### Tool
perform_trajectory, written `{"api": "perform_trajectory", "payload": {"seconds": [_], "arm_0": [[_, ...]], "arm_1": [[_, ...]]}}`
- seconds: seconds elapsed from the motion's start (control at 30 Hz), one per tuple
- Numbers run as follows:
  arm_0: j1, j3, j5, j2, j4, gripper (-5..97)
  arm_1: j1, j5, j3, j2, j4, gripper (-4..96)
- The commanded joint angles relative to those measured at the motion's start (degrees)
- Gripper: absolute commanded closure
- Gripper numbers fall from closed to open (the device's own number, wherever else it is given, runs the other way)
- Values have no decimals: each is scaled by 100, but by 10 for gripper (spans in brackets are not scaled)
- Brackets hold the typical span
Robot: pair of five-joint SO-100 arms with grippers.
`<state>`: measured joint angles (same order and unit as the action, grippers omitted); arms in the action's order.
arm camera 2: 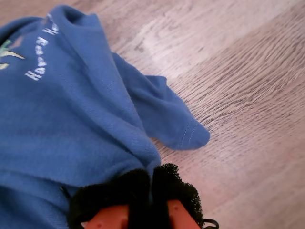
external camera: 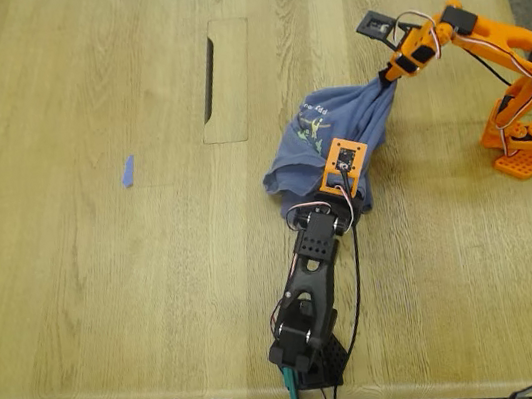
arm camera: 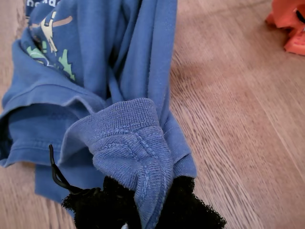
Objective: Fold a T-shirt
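Note:
The slate-blue T-shirt (external camera: 322,135) lies bunched in a heap on the wooden table, right of centre in the exterior view, with its green-yellow print (arm camera: 50,45) and pale lettering (arm camera 2: 40,59) facing up. My first gripper (arm camera: 143,205), on the black arm, is shut on a ribbed edge of the T-shirt at the heap's near side (external camera: 344,192). My second gripper (arm camera 2: 150,188), on the orange arm, is shut on a pulled-up corner of the cloth at the heap's far right (external camera: 390,72). One sleeve (arm camera 2: 178,126) rests loose on the wood.
A long slot cover (external camera: 225,79) is set into the table behind the shirt. A strip of blue tape (external camera: 127,171) lies at the exterior view's left. The orange arm's base (external camera: 526,146) stands at the right edge, the black arm's base (external camera: 309,355) at the near edge.

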<state>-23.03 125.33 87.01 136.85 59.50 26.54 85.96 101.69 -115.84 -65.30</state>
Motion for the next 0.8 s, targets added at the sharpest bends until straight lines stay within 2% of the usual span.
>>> {"api": "perform_trajectory", "payload": {"seconds": [0.0, 0.2, 0.27, 0.37, 0.43, 0.53, 0.77], "arm_0": [[53, 343, 70, 290, -510, 918], [62, 888, 53, 220, -993, 887], [26, 896, 141, 193, -993, 768], [-44, 879, 396, 176, -993, 513], [-79, 888, 431, 176, -993, 423], [-185, 896, 360, 114, -993, 353], [-387, 844, 413, 0, -923, 270]], "arm_1": [[255, -44, 747, -545, 712, 912], [272, -114, 2232, -1020, 2004, 878], [281, -158, 2496, -1081, 2285, 822], [325, -176, 2725, -1134, 2610, 688], [334, -158, 2813, -1195, 2654, 615], [308, -149, 2918, -1301, 2672, 556], [281, -185, 3050, -1600, 2584, 507]]}}
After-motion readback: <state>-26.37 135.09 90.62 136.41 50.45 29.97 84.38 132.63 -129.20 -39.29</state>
